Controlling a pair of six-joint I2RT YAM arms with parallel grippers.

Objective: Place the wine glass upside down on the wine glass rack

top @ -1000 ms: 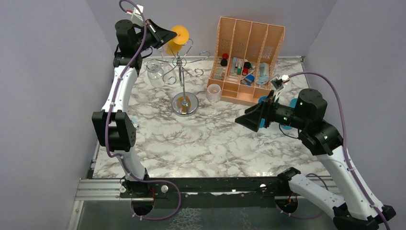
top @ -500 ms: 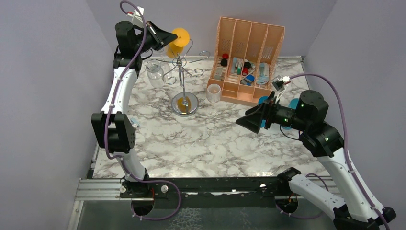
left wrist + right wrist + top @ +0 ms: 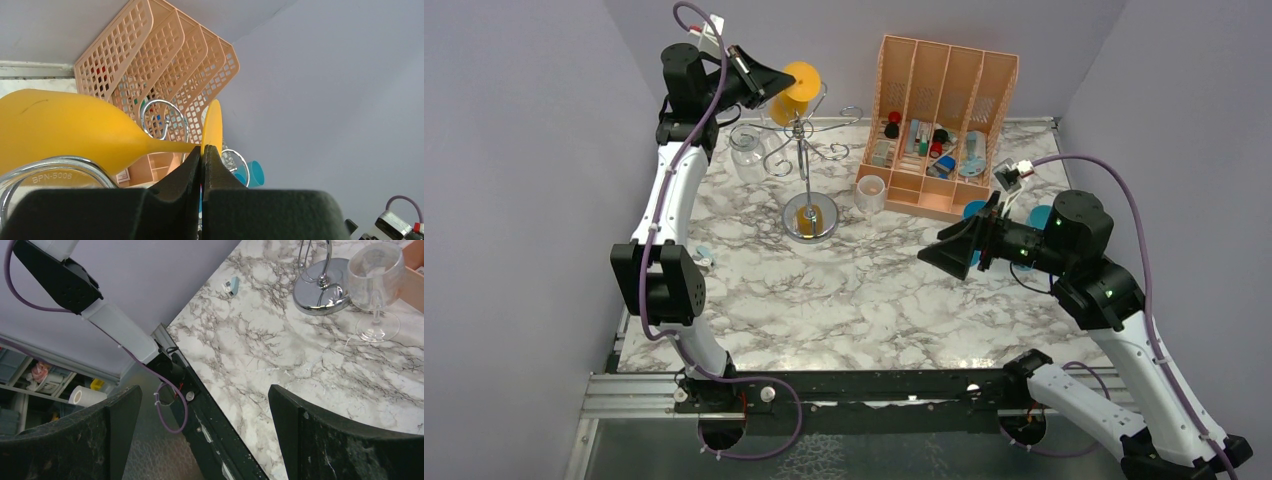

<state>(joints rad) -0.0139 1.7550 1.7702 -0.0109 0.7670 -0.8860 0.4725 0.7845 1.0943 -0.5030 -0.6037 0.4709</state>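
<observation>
Gripping the stem of the yellow wine glass [image 3: 799,80] just beside its foot, the left claw [image 3: 769,82] is clamped shut high at the far left of the scene. The glass is held upside down, bowl down and foot up, above the curled arms of the wire rack [image 3: 801,150]. Whether it touches a wire loop cannot be told. The rack stands on the marble table [image 3: 844,290], left of the orange organiser [image 3: 944,90]. Nearer and to the right, the right claw [image 3: 949,250] hangs over the table with fingers wide apart, holding nothing.
</observation>
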